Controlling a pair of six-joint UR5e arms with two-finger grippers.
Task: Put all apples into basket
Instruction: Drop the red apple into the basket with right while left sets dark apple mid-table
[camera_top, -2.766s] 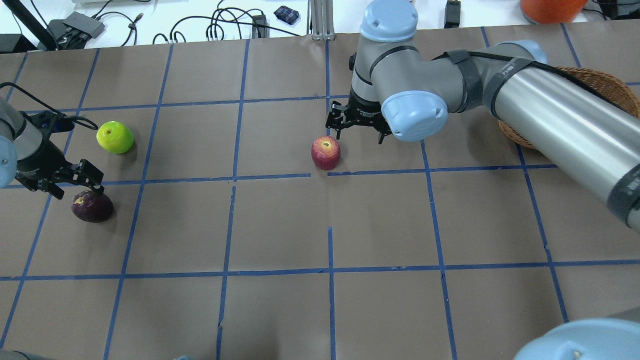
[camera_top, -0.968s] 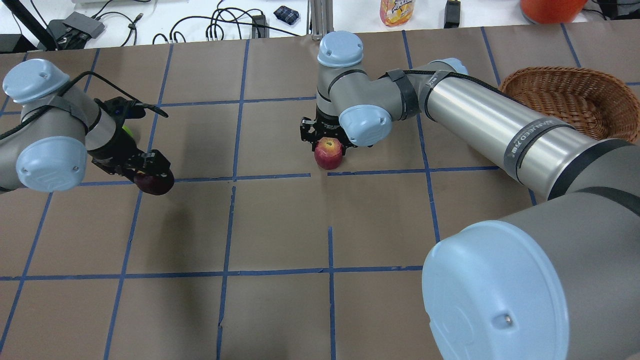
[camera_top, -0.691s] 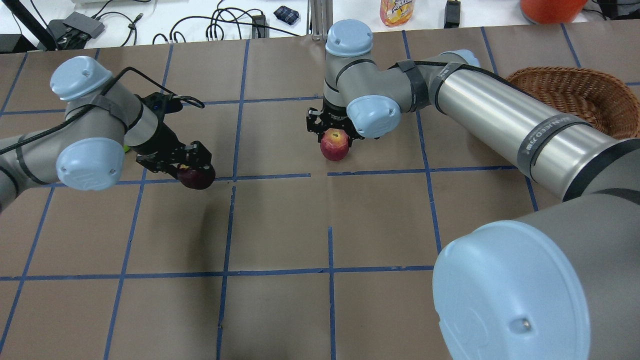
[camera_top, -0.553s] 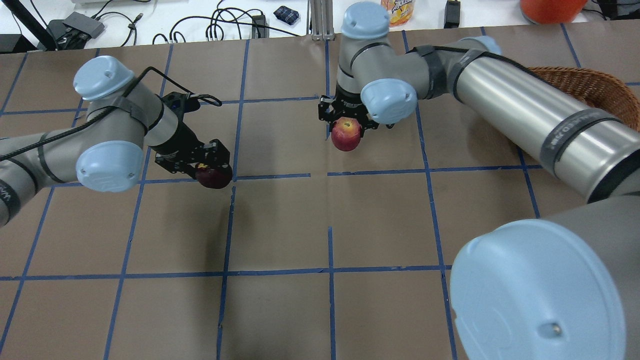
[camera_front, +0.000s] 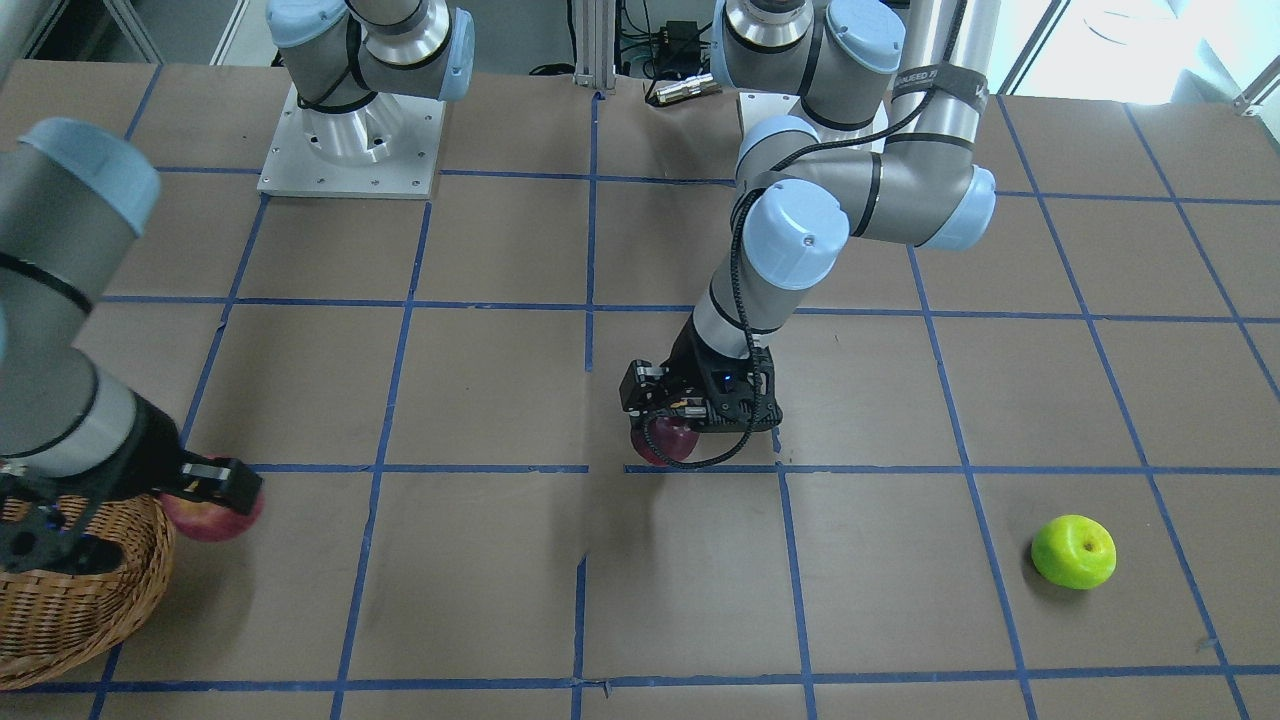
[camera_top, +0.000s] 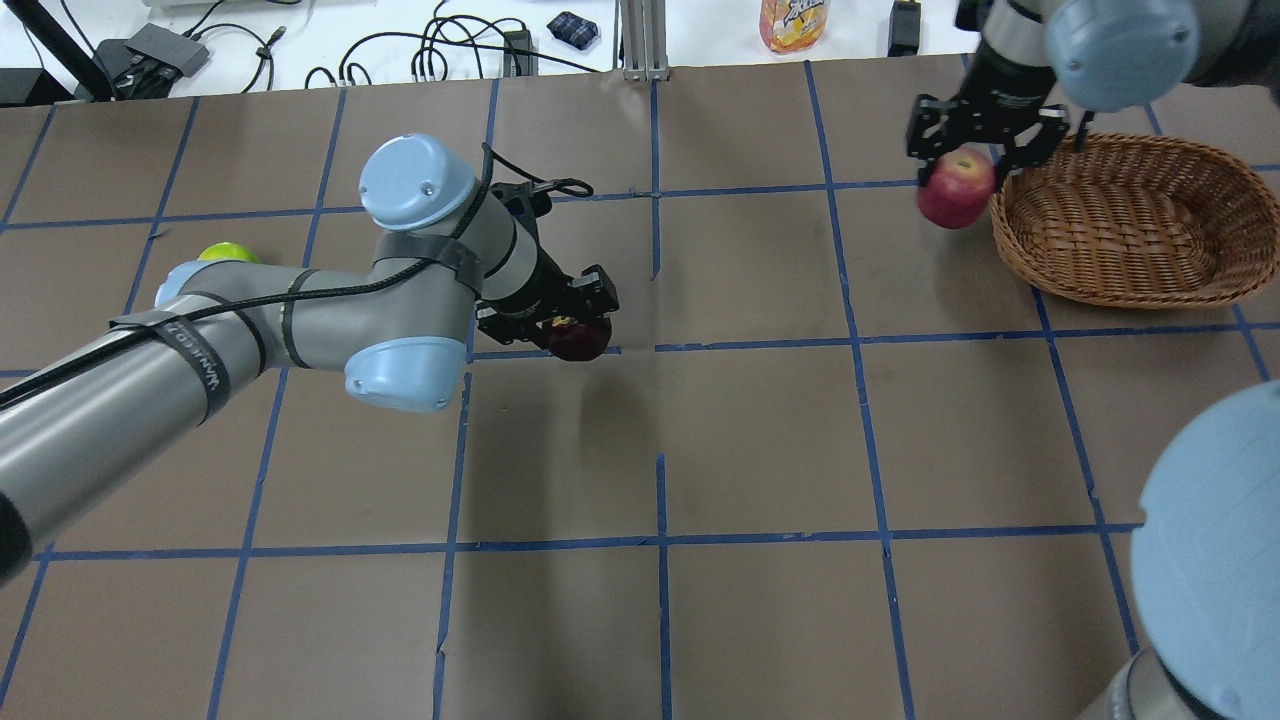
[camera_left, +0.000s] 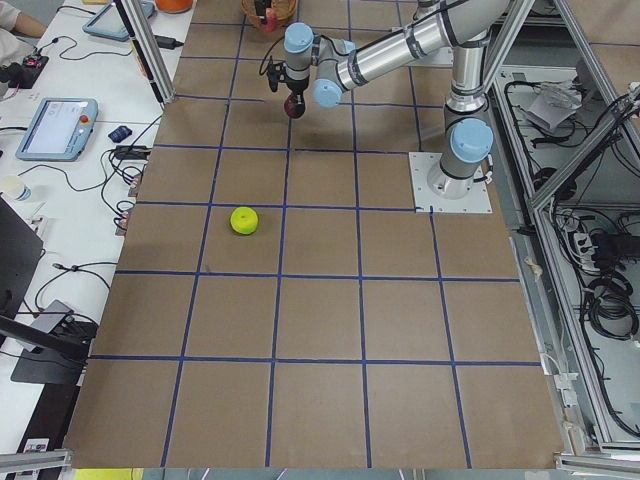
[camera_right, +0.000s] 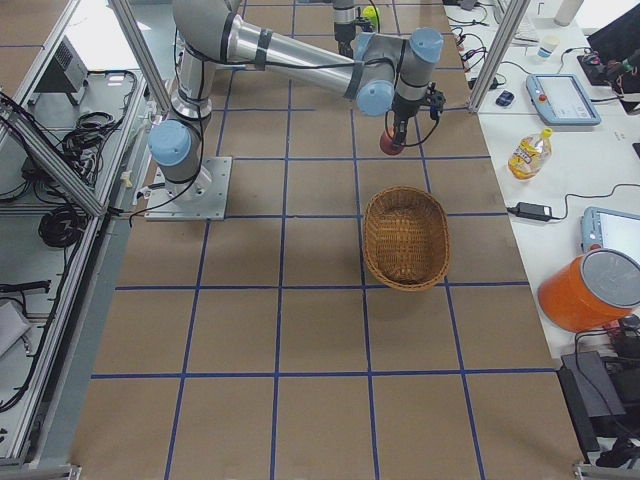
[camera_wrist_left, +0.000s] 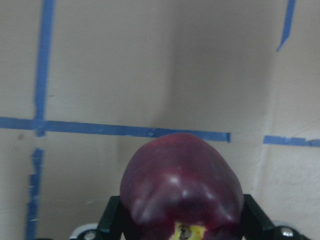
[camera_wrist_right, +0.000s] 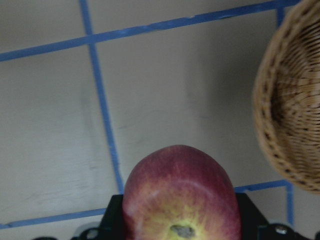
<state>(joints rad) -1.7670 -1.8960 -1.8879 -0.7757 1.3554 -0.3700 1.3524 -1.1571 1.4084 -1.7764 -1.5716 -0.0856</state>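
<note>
My right gripper (camera_top: 972, 152) is shut on the red apple (camera_top: 955, 190) and holds it in the air just left of the wicker basket (camera_top: 1100, 215), beside its rim. The right wrist view shows this apple (camera_wrist_right: 180, 200) with the basket (camera_wrist_right: 295, 100) at its right. My left gripper (camera_top: 558, 318) is shut on the maroon apple (camera_top: 578, 340) above the table's middle; it also shows in the left wrist view (camera_wrist_left: 182, 190). The green apple (camera_front: 1073, 550) lies on the table at the far left, half hidden behind my left arm in the overhead view (camera_top: 225, 252).
Blue tape lines divide the brown table into squares. Behind the table's far edge stand a drink bottle (camera_top: 793, 22), an orange container (camera_top: 1100, 20) and cables. My right arm's elbow looms large at the overhead view's lower right.
My left arm picked up the maroon apple and carried it right toward the table's middle. My right arm closed on the red apple, lifted it and carried it right to the basket's left rim.
</note>
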